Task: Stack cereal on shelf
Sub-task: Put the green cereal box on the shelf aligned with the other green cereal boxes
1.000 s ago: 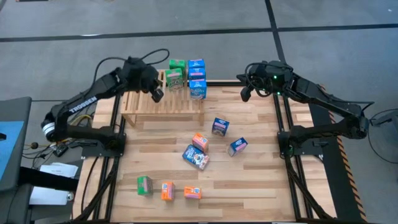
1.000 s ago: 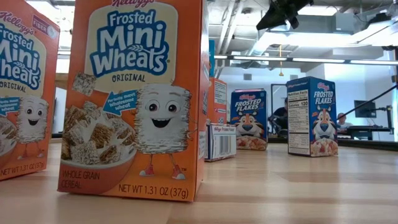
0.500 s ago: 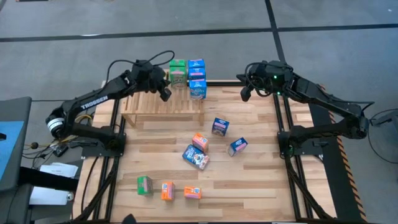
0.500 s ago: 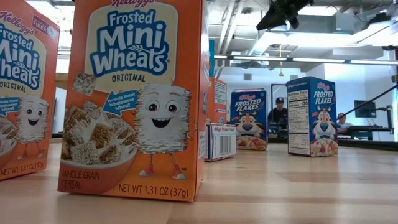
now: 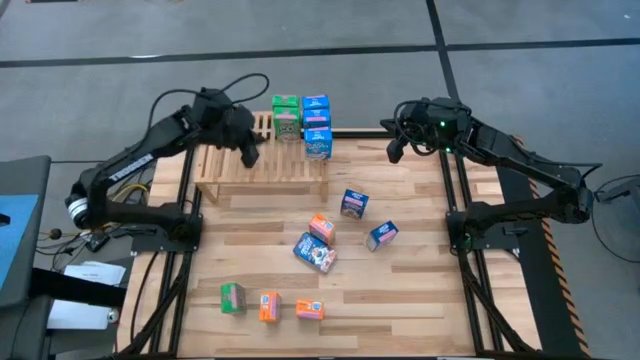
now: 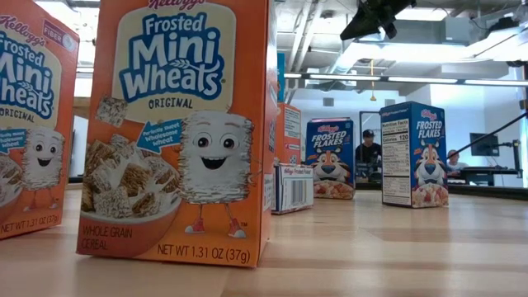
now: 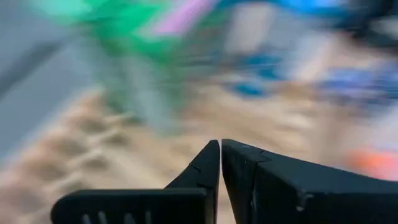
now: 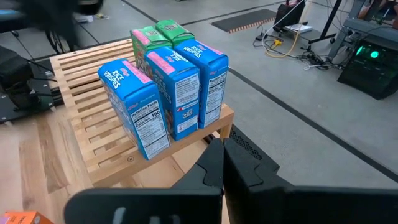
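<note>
left gripper (image 5: 249,156) shut, empty, over shelf (image 5: 262,167) | right gripper (image 5: 394,152) shut, empty, beside shelf | blue/green cereal boxes (image 5: 316,128) on shelf

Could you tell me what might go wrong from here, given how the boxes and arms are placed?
The boxes on the shelf crowd its right end; the nearest blue box stands close to the edge, so a nudge might tip it off. The left claw hovers shut above the slats, close to the green boxes, and could brush them. The tilted blue box on the table may be awkward to grip.
</note>
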Tool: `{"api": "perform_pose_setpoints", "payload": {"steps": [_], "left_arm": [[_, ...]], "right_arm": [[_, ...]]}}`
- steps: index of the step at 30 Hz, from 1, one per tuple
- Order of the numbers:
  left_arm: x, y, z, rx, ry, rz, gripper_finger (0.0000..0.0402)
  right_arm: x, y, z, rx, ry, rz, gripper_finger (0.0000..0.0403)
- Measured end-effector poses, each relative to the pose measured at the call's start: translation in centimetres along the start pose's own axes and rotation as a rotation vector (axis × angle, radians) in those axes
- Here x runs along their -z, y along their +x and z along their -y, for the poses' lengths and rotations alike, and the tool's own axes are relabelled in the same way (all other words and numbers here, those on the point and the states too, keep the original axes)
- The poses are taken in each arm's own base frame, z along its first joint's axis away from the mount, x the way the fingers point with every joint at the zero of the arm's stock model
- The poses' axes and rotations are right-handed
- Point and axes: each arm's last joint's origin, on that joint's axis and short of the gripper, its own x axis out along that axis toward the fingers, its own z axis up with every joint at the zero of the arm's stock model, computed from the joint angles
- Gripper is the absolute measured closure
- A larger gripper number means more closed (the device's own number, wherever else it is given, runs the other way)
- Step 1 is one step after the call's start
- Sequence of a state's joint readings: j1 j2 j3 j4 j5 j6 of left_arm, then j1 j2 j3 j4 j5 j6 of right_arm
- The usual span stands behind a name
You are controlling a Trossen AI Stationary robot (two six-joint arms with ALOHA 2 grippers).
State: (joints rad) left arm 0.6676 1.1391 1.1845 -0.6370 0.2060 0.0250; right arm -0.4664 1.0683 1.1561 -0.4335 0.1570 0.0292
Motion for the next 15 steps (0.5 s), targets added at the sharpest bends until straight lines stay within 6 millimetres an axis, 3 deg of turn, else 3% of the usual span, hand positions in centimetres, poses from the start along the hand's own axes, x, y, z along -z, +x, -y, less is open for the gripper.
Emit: {"api": "perform_pose_setpoints", "payload": {"steps": [4, 7, 10, 15], "left_arm": [[-0.4, -1.5, 3.1, 0.367, -0.07, 0.016, 0.0364], [0.8, -2.1, 6.5, 0.532, -0.105, -0.124, 0.0335], [2.3, -2.7, 9.8, 0.581, -0.176, -0.299, 0.0312], [4.3, -4.0, 14.4, 0.479, -0.347, -0.441, 0.0297]], "right_arm": [[0.0, 0.0, 0.0, 0.0, -0.001, 0.0, 0.0386], [0.0, 0.0, 0.0, 0.0, -0.006, 0.0, 0.0386], [0.0, 0.0, 0.0, -0.001, -0.012, 0.0, 0.0386], [0.0, 0.0, 0.0, -0.002, -0.013, -0.004, 0.0386]]}}
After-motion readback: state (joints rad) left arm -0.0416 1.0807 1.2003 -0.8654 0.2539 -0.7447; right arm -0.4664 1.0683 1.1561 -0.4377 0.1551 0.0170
